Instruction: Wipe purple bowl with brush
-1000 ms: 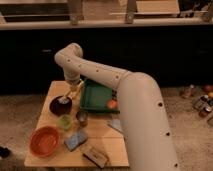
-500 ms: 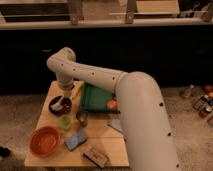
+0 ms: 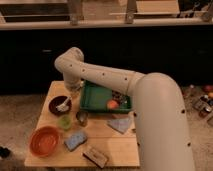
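Observation:
The purple bowl (image 3: pixel 58 105) stands at the left of the wooden table (image 3: pixel 115 145). The pale brush (image 3: pixel 64 105) lies inside the bowl toward its right side, with one end pointing up toward the gripper. My gripper (image 3: pixel 73 92) hangs at the end of the white arm, just above the bowl's upper right rim. Whether it grips the brush does not show.
A green tray (image 3: pixel 97 106) holding an orange thing (image 3: pixel 113 104) sits right of the bowl. In front stand a green cup (image 3: pixel 65 121), a metal cup (image 3: pixel 81 118), an orange bowl (image 3: pixel 45 141), a blue sponge (image 3: pixel 75 140), a wooden-backed block (image 3: pixel 96 156) and a grey cloth (image 3: pixel 120 124).
The arm swung left over the purple bowl half a second ago and has swung back right. The gripper now sits at the bowl's upper right rim.

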### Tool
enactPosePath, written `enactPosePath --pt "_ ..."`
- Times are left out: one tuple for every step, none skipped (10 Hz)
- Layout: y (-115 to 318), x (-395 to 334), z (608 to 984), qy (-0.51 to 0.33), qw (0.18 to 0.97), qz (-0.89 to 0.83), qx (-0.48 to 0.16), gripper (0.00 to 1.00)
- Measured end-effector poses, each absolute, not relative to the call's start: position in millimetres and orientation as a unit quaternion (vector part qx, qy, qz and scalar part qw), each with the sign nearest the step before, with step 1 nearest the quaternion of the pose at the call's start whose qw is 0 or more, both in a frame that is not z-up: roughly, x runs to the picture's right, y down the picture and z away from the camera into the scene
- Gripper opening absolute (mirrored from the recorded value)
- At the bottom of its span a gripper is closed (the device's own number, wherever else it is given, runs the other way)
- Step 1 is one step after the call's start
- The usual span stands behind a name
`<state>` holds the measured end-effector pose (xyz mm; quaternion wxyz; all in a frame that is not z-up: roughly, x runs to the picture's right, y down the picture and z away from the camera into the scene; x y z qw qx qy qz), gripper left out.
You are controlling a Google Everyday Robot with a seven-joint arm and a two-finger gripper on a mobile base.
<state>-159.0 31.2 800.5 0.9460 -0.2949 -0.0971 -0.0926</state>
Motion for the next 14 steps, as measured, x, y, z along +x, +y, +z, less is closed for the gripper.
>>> enactPosePath --pt "27 -155 803 -0.092 0.947 -0.086 -0.295 0.0" --pt "22 -149 809 -0.08 0.949 -0.075 -0.295 0.0" --pt "18 -147 813 -0.074 0.951 -0.069 -0.291 0.0" --pt "14 -145 816 -0.069 0.953 -0.063 -0.289 0.0" --pt "8 -147 820 -0.066 0.955 -0.058 -0.284 0.0" --pt "6 -158 823 -0.068 0.955 -0.058 -0.283 0.0" --pt "5 -166 823 -0.07 0.955 -0.06 -0.282 0.0" --pt "7 -179 825 -0.07 0.954 -0.069 -0.283 0.0" --pt "9 -191 826 -0.072 0.953 -0.079 -0.284 0.0" --pt "13 -201 825 -0.074 0.951 -0.092 -0.286 0.0" --pt "16 -207 824 -0.077 0.949 -0.102 -0.288 0.0" --pt "22 -214 820 -0.08 0.946 -0.118 -0.291 0.0" --pt "26 -217 816 -0.084 0.944 -0.127 -0.292 0.0" --pt "30 -219 813 -0.086 0.943 -0.134 -0.294 0.0"
